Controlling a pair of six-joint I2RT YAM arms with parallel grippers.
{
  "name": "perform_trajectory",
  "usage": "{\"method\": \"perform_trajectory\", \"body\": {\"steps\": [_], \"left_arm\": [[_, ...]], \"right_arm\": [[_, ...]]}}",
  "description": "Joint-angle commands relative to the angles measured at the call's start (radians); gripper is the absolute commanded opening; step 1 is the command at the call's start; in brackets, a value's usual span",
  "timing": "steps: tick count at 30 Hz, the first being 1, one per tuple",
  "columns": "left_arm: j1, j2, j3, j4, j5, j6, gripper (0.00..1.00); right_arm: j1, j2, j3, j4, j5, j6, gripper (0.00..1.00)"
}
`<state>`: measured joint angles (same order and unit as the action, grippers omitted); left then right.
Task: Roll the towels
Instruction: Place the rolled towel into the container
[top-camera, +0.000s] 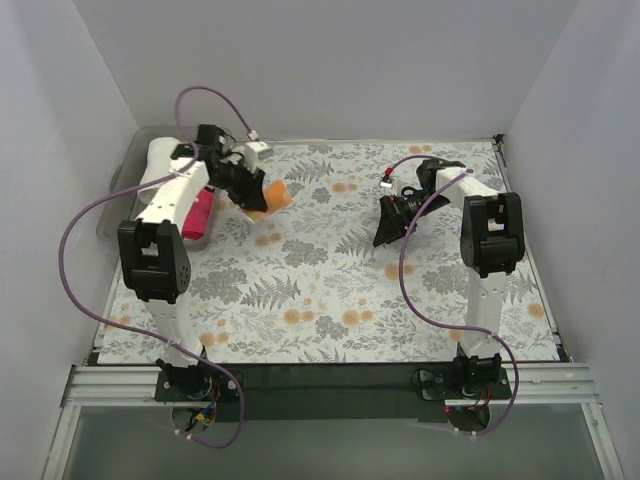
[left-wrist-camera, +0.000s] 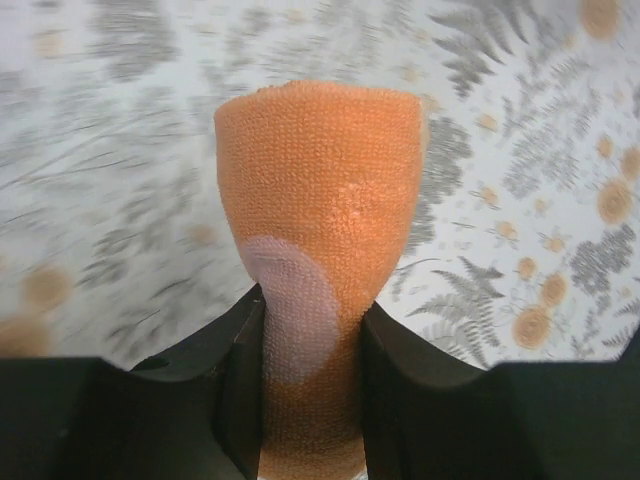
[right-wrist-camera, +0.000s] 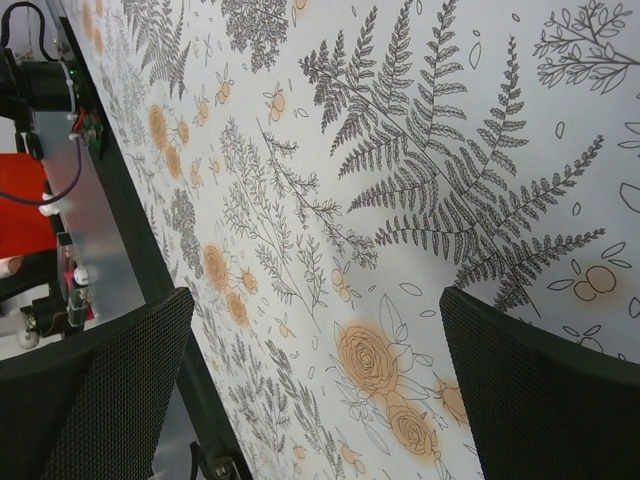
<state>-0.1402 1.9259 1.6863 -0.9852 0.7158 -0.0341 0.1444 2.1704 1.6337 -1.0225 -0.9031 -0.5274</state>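
Observation:
A rolled orange towel with pale spots (left-wrist-camera: 320, 170) is pinched at its near end between the black fingers of my left gripper (left-wrist-camera: 312, 400), and its far end flares out wide. In the top view this orange towel (top-camera: 274, 196) hangs above the floral covering at the back left, in the left gripper (top-camera: 252, 194). A magenta-red towel (top-camera: 200, 212) lies beside the left arm, in the clear bin, partly hidden by the arm. My right gripper (top-camera: 392, 226) hovers at the back right. Its jaws (right-wrist-camera: 315, 400) stand wide apart with only the covering between them.
The clear plastic bin (top-camera: 120, 180) stands at the table's left edge against the wall. The grey-and-orange floral covering (top-camera: 340, 290) spans the table. A metal rail (right-wrist-camera: 95, 250) with the arm bases runs along the near edge. White walls close in three sides.

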Motion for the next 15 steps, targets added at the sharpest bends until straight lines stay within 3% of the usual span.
{"method": "perform_trajectory", "body": {"steps": [1, 5, 8, 15], "left_arm": [[0.154, -0.039, 0.136, -0.122, 0.034, -0.013, 0.0], [0.382, 0.011, 0.301, -0.185, 0.051, -0.024, 0.0], [0.488, 0.045, 0.32, -0.196, 0.054, -0.027, 0.0], [0.594, 0.1, 0.314, -0.184, 0.053, -0.029, 0.0]], "right_arm": [[-0.002, -0.064, 0.0, -0.024, -0.042, -0.003, 0.98], [-0.002, -0.063, -0.006, -0.024, -0.06, 0.009, 0.98], [-0.002, -0.061, -0.017, -0.024, -0.065, 0.007, 0.98], [-0.002, -0.064, -0.051, -0.022, -0.059, 0.0, 0.99]]}}
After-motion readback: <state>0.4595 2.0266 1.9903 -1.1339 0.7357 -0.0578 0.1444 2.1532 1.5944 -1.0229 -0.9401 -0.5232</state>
